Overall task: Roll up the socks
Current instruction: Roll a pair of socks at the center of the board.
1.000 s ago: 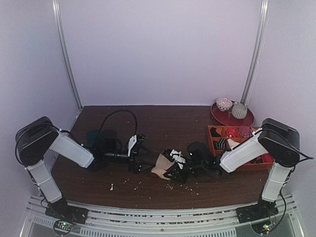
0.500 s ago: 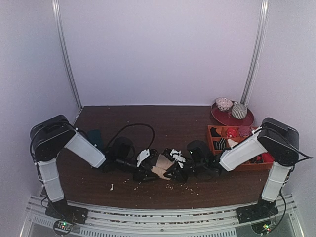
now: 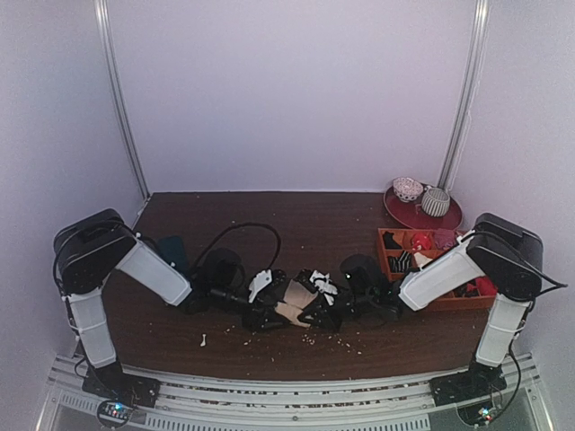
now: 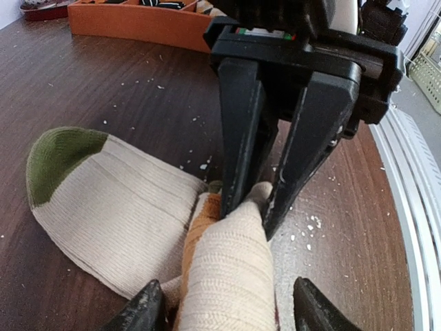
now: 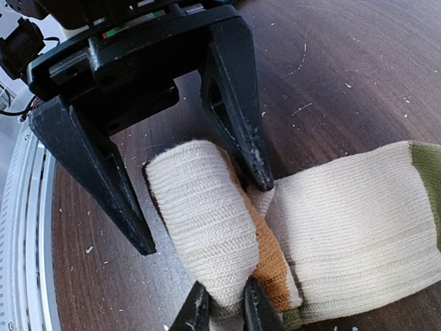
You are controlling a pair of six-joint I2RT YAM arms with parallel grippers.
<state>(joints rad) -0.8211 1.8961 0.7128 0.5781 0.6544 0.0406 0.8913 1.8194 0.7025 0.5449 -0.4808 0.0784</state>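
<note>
socks (image 3: 296, 303) sit at the middle of the table's (image 3: 269, 215) near edge, partly rolled: a cream roll with an orange band, and the flat green-toed length not yet taken in. right gripper (image 4: 251, 210) is clamped on the roll's end. left gripper (image 4: 227, 308) has its jaws apart, straddling the roll without gripping. step looks like a mid-roll regrasp. next move calls for the left to close and turn the roll onward, keeping it tight.
</note>
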